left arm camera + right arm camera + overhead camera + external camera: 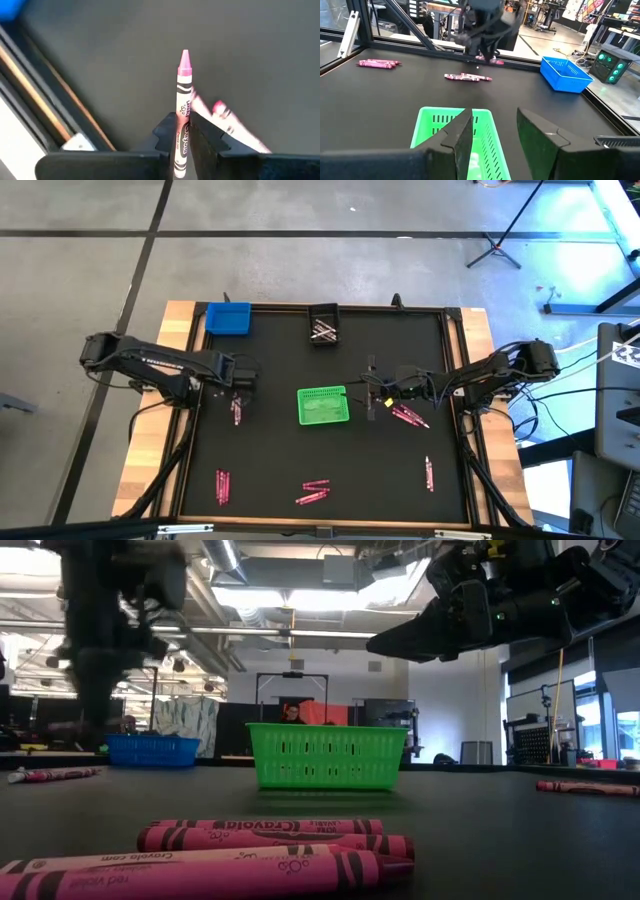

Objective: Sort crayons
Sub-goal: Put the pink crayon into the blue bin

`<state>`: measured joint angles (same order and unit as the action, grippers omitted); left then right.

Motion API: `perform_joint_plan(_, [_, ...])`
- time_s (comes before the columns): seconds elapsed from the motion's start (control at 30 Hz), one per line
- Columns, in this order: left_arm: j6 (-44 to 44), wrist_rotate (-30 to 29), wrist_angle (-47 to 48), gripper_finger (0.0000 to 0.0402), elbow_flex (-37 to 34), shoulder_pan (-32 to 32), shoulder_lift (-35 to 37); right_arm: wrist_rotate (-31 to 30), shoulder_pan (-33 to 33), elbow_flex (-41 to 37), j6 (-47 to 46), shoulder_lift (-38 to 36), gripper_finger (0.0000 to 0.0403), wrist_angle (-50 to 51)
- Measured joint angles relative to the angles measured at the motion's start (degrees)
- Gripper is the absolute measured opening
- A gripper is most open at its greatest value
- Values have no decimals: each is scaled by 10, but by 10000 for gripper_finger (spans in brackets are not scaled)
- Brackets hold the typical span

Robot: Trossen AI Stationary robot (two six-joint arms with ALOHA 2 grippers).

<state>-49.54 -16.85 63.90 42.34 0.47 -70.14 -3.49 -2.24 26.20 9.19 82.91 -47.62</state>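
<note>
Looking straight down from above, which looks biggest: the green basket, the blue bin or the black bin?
1. Green basket, largest.
2. Blue bin.
3. Black bin, smallest, though its dark walls blend into the mat, so less certain.

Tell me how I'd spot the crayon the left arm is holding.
Find the blue bin at the table's far left corner, then come toward the near edge to the left gripper. Its fingers are shut on one pink crayon, tip pointing out; its neighbours lie loose on the mat.

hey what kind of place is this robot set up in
Probably an open robotics lab or workshop: bare ceiling ducts overhead, a tripod stand on the taped concrete floor, and other workbenches behind the black table with its crayon bins.
</note>
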Motion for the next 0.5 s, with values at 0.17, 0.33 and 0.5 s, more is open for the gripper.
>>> perform_joint_plan(0.17, [112, -92, -12, 39, 50, 17, 0, 0, 0, 0, -1, 0, 150, 16])
perform_joint_plan(0.33, [240, -165, -76, 39, 72, 82, 0, -1, 0, 0, -1, 0, 150, 16])
perform_joint_plan(0.5, [337, -154, -136, 39, 72, 187, 0, -2, 0, 0, -1, 0, 150, 16])
